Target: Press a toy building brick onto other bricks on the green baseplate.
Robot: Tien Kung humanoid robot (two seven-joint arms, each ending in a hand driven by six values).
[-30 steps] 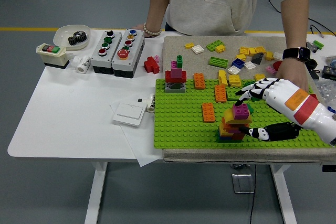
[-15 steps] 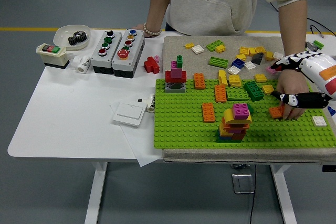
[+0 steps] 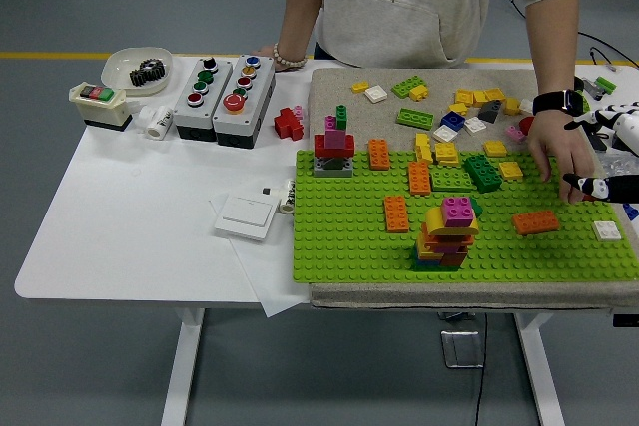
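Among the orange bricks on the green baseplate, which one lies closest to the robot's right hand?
The orange brick lying alone at the baseplate's right side, just below-left of the right hand. The other orange bricks sit further left, near the middle.

A green baseplate (image 3: 349, 236) lies on the bench (image 3: 130, 226), carrying a stacked tower with a magenta brick (image 3: 458, 211) on top and, to its right and apart from it, an orange brick (image 3: 536, 222). The robot's right hand (image 3: 609, 162) sits at the picture's right edge, fingers spread and holding nothing. Just beside it, a person's hand (image 3: 557, 147) rests with fingertips down near the baseplate's far right.
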